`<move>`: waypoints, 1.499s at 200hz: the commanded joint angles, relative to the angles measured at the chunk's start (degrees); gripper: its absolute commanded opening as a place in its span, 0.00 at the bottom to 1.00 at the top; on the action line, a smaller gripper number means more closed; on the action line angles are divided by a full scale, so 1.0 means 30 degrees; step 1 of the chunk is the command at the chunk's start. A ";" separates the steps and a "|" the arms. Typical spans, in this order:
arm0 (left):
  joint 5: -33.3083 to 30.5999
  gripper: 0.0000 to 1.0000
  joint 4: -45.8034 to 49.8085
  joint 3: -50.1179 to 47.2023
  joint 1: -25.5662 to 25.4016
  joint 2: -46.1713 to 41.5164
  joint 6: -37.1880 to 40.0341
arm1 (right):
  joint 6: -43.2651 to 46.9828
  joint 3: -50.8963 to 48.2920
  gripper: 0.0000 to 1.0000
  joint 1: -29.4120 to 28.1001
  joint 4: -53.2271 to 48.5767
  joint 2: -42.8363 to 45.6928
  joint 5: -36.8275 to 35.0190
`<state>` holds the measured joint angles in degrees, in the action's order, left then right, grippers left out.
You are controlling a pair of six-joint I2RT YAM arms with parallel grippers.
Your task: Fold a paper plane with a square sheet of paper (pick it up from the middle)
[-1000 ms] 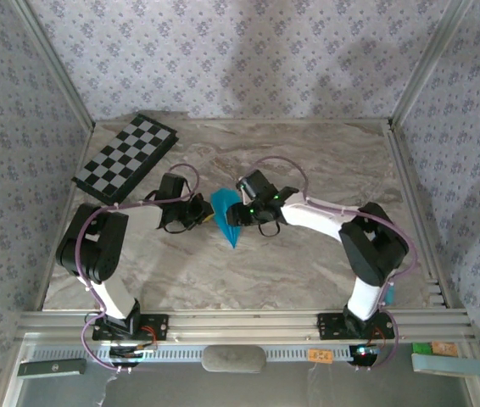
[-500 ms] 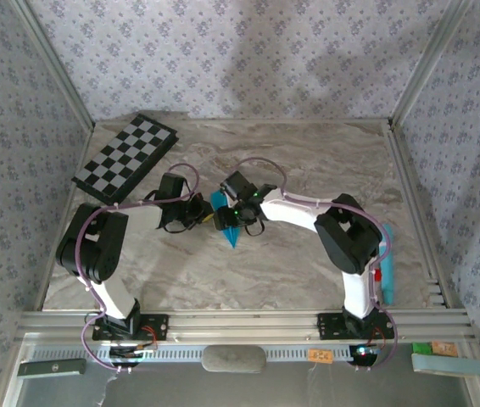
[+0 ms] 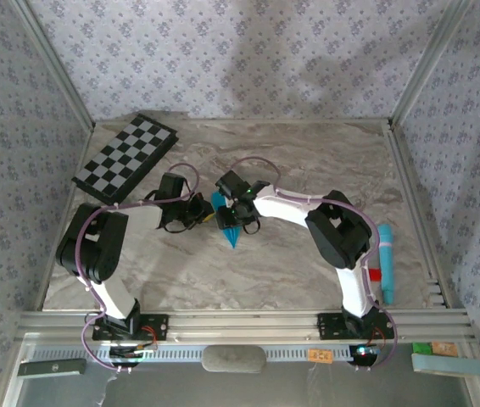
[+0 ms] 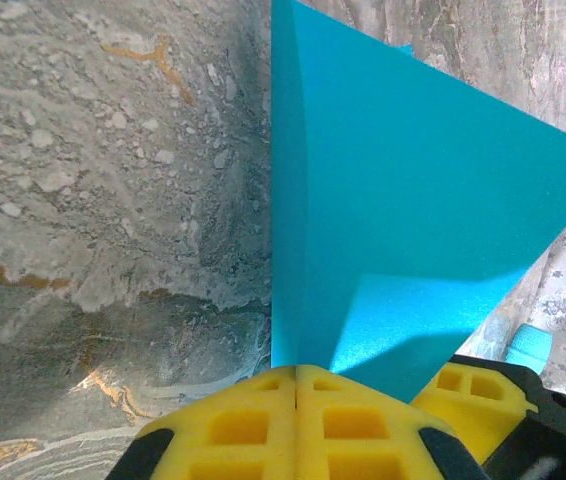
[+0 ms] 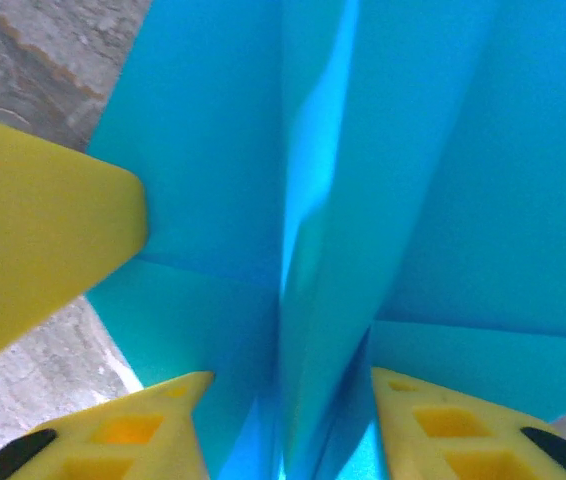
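Paper [image 3: 231, 234] stayed pinched in left fingers [image 4: 233, 425]; right fingers [image 5: 133, 430], wide, slid over its fold, ready to crease.

The paper plane [image 3: 231, 234] is showing bright turquoise-blue, shading darker along its folds. The bench [image 3: 308, 153] is displaying grey and beige marbling with rusty veins. At its far left corner, a checkerboard [image 3: 125, 158] is showing black and white squares. By the right edge, a long bar [image 3: 386, 259] is looking pale teal and a small block [image 3: 375, 274] is looking red. The left gripper [image 4: 296, 378] and right gripper [image 5: 288, 400] are showing yellow pads. The walls [image 3: 240, 51] are wearing a lilac floral print.
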<state>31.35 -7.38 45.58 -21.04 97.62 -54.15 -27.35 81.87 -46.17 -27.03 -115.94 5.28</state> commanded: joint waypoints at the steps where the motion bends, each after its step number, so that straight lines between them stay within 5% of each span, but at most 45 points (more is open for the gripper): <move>1: 0.0361 0.00 -0.0268 0.0018 -0.0107 0.0008 -0.0115 | -0.0196 0.0631 0.39 -0.0119 -0.1208 -0.0208 -0.0947; 50: 0.0304 0.00 -0.0236 0.0011 -0.0107 -0.0044 -0.0114 | -0.0462 0.0627 0.26 -0.0136 -0.1328 -0.0168 -0.1408; 118: 0.0273 0.03 -0.0128 -0.0052 -0.0107 -0.0209 -0.0172 | -0.0682 0.1268 0.21 -0.0121 -0.1999 -0.0729 -0.1412; 150: -0.0281 0.18 0.0489 -0.0089 0.0194 -0.0935 -0.0130 | -0.0710 0.1294 0.12 -0.0122 -0.2385 -0.0172 -0.1909; 217: -0.3126 0.55 0.3529 -0.0456 0.0596 -0.3804 0.1312 | 0.0309 0.1110 0.11 0.2171 -0.3259 0.0878 -0.2904; 300: -0.4571 0.72 0.5096 -0.0394 0.0557 -0.4756 0.1853 | 0.1471 0.5971 0.11 0.4880 -0.3326 -0.2984 -0.1947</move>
<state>19.79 4.84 44.38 -19.27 85.10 -49.95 -25.06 94.74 -31.99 -34.54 -120.97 -1.26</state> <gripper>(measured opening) 0.712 0.109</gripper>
